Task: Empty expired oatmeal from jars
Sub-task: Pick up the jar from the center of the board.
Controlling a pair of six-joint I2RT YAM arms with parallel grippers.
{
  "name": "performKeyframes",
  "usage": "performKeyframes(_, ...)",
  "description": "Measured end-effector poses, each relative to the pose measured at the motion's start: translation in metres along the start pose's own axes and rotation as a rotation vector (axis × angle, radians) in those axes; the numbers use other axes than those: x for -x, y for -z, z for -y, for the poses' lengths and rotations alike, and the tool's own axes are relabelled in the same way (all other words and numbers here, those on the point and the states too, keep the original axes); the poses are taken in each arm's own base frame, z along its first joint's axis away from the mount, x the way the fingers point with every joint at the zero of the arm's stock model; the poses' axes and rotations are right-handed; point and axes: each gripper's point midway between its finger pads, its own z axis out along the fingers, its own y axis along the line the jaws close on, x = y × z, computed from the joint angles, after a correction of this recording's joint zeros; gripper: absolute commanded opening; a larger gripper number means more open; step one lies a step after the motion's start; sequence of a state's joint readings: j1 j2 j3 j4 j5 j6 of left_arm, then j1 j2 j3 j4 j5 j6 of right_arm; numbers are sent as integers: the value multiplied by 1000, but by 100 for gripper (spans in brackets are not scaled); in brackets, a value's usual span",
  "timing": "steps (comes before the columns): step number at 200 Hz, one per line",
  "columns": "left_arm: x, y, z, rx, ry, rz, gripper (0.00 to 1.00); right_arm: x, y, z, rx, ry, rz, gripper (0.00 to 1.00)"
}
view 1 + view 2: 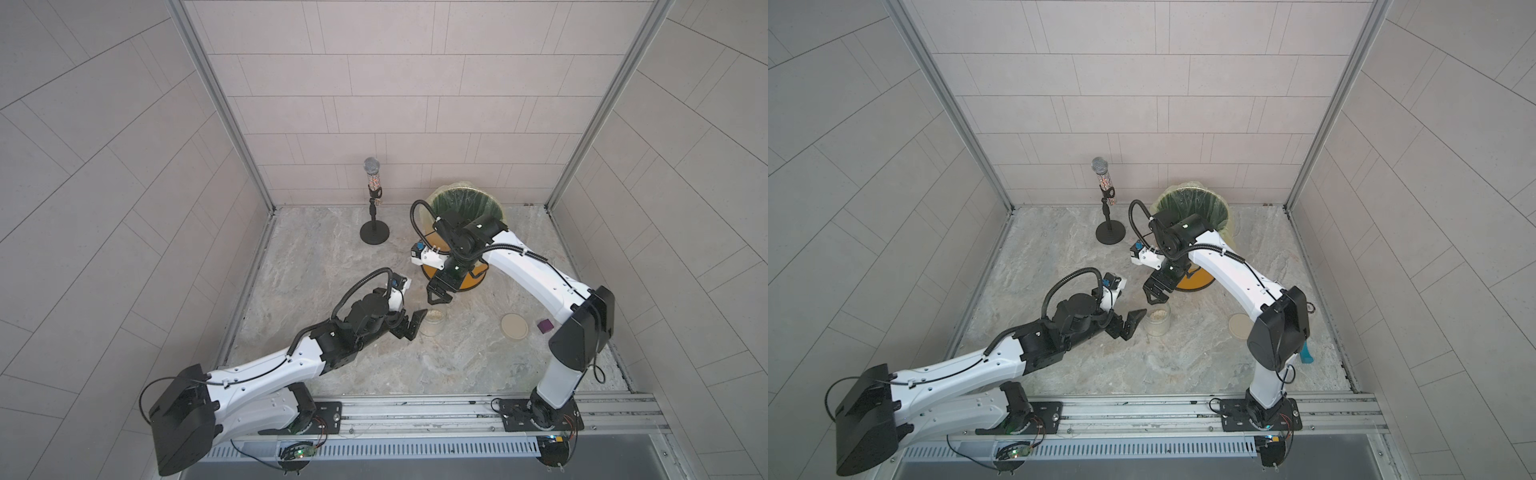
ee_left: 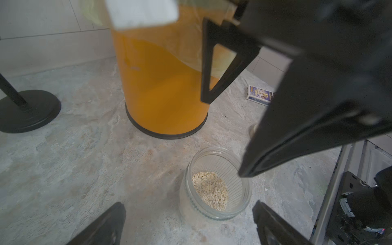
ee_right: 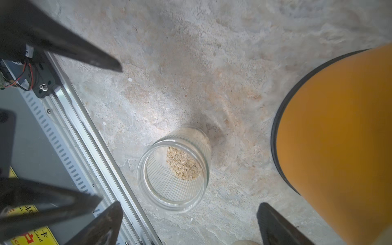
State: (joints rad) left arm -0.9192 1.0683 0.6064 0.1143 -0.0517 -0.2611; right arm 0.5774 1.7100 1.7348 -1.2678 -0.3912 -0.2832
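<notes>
So the jar (image 1: pixel 432 322) stands upright on the bench (image 1: pixel 328 270) in front of the orange bin (image 1: pixel 474 283), a bit of oatmeal (image 3: pixel 183 163) in the bottom, lid (image 1: pixel 514 327) lying off toward the right arm's base. Right arm arches high, wrist bent down, right gripper (image 1: pixel 439 299) hanging just above the jar, fingers wide, nothing in them. Left arm reaches in low, left gripper (image 1: pixel 415 326) just beside the jar, fingers wide too

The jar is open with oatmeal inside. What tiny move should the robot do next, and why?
Probably slide the open left gripper forward around the jar: it stands upright just ahead of its jaws, oatmeal inside, and nothing holds it.
</notes>
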Motion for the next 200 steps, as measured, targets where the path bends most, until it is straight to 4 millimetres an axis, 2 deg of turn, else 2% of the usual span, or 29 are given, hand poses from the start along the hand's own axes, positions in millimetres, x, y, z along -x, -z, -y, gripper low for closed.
performKeyframes(32, 5, -6, -16, 41, 56, -63, 100, -19, 33, -4, -46, -8, 68, 100)
performKeyframes(55, 14, -15, -14, 39, 67, -120, 99, -42, 39, -5, -81, -15, 84, 100)
performKeyframes(84, 21, -32, -2, 2, 79, -219, 93, -72, 28, -4, -148, -10, 108, 100)
performKeyframes(114, 14, -46, 6, -23, 81, -341, 80, -96, 17, -4, -211, 6, 185, 100)
performKeyframes(127, 8, -48, 8, -31, 82, -386, 78, -100, 14, -2, -235, 10, 223, 99)
performKeyframes(158, -12, -51, 8, -36, 79, -481, 64, -98, 2, 3, -233, 10, 263, 100)
performKeyframes(200, -27, -57, 10, -41, 65, -592, 61, -102, -25, 0, -194, 36, 295, 99)
